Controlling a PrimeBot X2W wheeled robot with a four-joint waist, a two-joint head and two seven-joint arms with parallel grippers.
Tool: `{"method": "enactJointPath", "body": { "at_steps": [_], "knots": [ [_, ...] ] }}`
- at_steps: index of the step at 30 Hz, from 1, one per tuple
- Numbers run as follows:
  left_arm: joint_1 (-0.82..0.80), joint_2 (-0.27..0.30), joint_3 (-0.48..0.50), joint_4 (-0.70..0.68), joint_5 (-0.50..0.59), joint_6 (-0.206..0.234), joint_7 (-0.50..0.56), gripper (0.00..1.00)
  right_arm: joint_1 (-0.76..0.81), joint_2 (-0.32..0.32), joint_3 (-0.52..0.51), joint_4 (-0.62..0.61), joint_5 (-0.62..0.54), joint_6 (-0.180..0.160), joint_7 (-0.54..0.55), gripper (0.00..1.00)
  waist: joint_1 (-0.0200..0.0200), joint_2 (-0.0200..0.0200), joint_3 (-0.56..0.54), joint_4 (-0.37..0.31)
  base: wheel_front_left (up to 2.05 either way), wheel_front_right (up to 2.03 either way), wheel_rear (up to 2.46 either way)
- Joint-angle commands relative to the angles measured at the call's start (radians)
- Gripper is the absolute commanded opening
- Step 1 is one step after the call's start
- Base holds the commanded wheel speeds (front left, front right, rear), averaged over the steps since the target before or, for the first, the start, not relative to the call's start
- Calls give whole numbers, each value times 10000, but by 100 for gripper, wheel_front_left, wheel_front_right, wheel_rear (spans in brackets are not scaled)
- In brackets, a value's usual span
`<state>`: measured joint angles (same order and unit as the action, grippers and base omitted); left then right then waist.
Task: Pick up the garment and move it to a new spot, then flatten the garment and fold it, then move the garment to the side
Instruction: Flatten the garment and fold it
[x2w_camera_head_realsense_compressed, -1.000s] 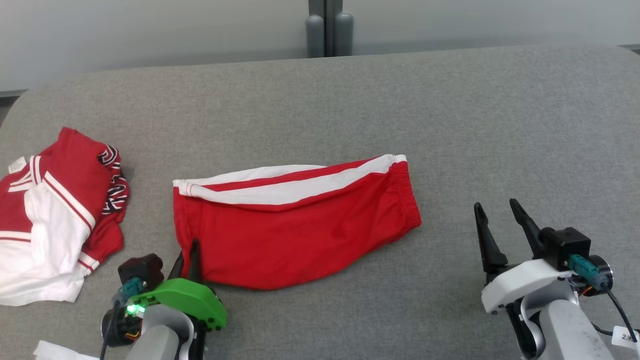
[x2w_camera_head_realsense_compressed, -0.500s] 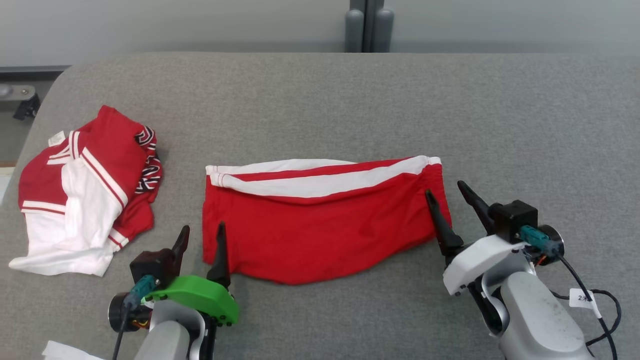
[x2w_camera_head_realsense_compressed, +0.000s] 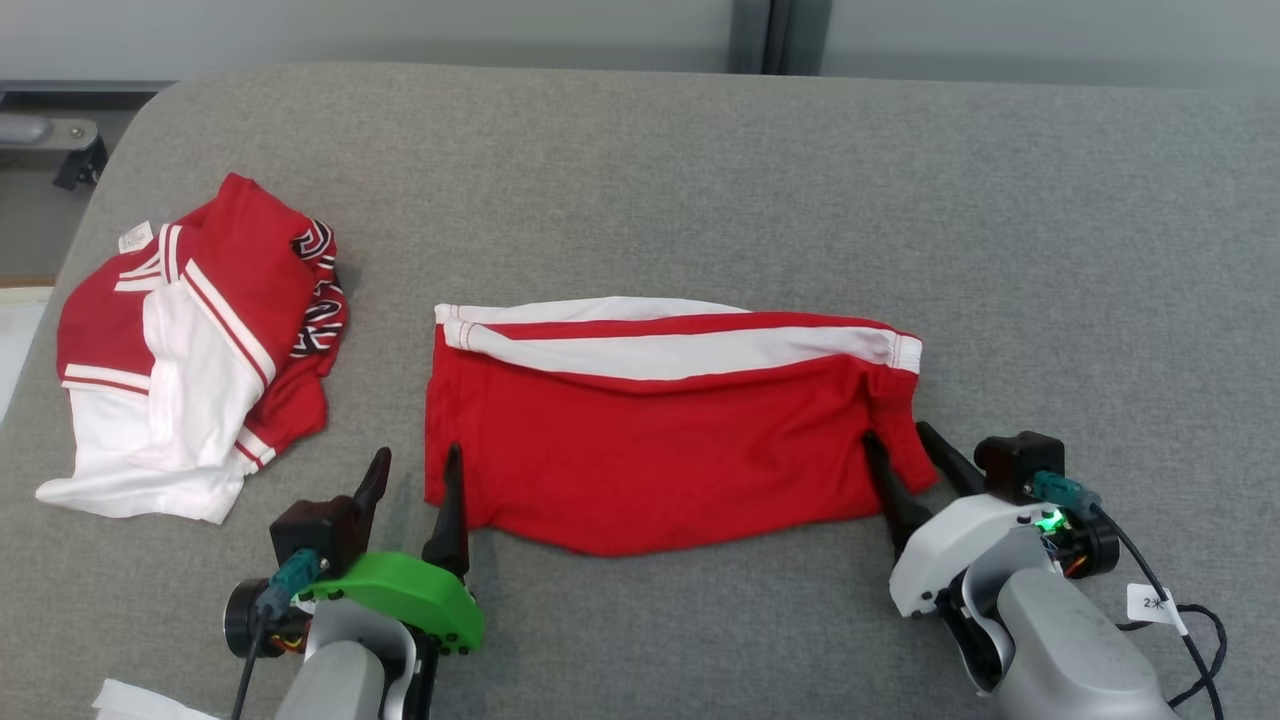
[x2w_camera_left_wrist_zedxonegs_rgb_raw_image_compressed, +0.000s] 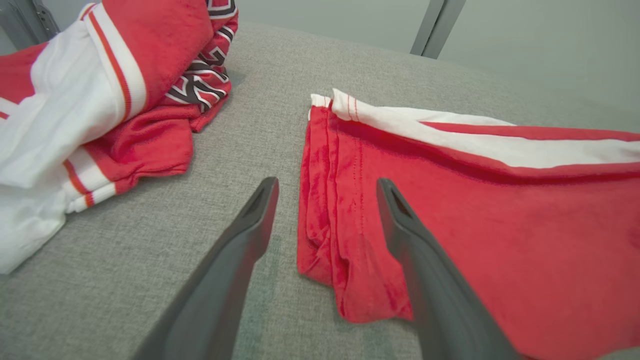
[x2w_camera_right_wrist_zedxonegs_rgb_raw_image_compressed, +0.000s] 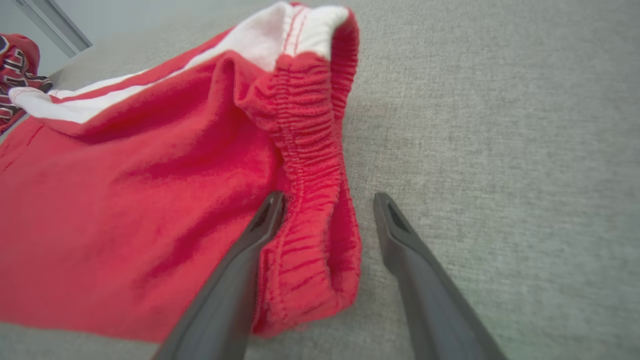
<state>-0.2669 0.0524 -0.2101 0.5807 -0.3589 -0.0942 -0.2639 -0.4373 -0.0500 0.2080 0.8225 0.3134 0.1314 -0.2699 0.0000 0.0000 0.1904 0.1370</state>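
- Jaws on both grippers stand spread and pinch nothing. The left gripper (x2w_camera_head_realsense_compressed: 416, 455) is at the near left corner of the shorts (x2w_camera_head_realsense_compressed: 650, 440), the right gripper (x2w_camera_head_realsense_compressed: 896, 435) at the near right corner.
- The shorts lie flat and doubled over on the grey counter (x2w_camera_head_realsense_compressed: 700, 180). Their long axis runs left to right, squarely between the two arms. The white stripes run along the far edge.
- In the left wrist view, the hem (x2w_camera_left_wrist_zedxonegs_rgb_raw_image_compressed: 325, 165) runs up between the jaws. One finger (x2w_camera_left_wrist_zedxonegs_rgb_raw_image_compressed: 240, 240) is over bare counter and the other (x2w_camera_left_wrist_zedxonegs_rgb_raw_image_compressed: 420, 250) is over red cloth.
- In the right wrist view, the puckered waistband (x2w_camera_right_wrist_zedxonegs_rgb_raw_image_compressed: 310, 150) sits between the jaws in the same way. One finger (x2w_camera_right_wrist_zedxonegs_rgb_raw_image_compressed: 235, 270) is on the cloth side and the other (x2w_camera_right_wrist_zedxonegs_rgb_raw_image_compressed: 420, 270) is over bare counter.
- Each arm is therefore nearest its own end, and neither has to cross over.
- The coming move looks to me like a right-handed pinch of the waistband end, either for another fold or to carry the shorts aside.
- It depends on that edge staying inside the gap, so that closing catches every layer. The layers at the waistband corner are bunched, and one could slip free.
- A crumpled red-and-white pile (x2w_camera_head_realsense_compressed: 190, 370) lies well apart to the left, beyond the left gripper. It limits how far the shorts can go that way.
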Motion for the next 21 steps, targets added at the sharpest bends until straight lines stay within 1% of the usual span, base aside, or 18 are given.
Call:
{"method": "enactJointPath", "body": {
  "at_steps": [1, 2, 3, 7, 9, 17, 21],
  "knots": [
    [-20, 7, 54, -24, 93, -41, -6, 100, 93, -14, 187, 265, 173, -15, 105, 31, 0, 0, 94, 9, 0, 0, 0],
    [-45, 3, 67, -21, 118, -58, -6, 100, 80, -10, 263, 316, 260, -15, 113, 22, 0, 0, 121, 7, 0, 0, 0],
    [-71, 0, 78, -23, 137, -75, -6, 100, 68, -6, 355, 342, 366, -15, 127, 0, 0, 0, 156, 7, 0, 0, 0],
    [-121, -6, 62, -38, 78, -106, -6, 100, 92, -22, 377, 413, 731, -16, 128, 0, 0, 0, 231, -11, 0, 0, 0],
    [-132, -7, 41, -57, 34, -111, -6, 100, 87, -22, 252, 417, 662, -19, 128, 0, 0, 0, 248, -26, 0, 0, 0],
    [-112, -4, 33, -172, 152, -112, -6, 100, 44, -376, -983, 55, 495, -51, 83, 0, 0, 0, 132, -261, 0, 0, 0],
    [13, -1, -54, -329, 185, -158, -6, 100, 53, -747, -1669, -124, 403, -27, 55, 0, 0, 0, -15, -489, 0, 0, 0]
  ]
}}
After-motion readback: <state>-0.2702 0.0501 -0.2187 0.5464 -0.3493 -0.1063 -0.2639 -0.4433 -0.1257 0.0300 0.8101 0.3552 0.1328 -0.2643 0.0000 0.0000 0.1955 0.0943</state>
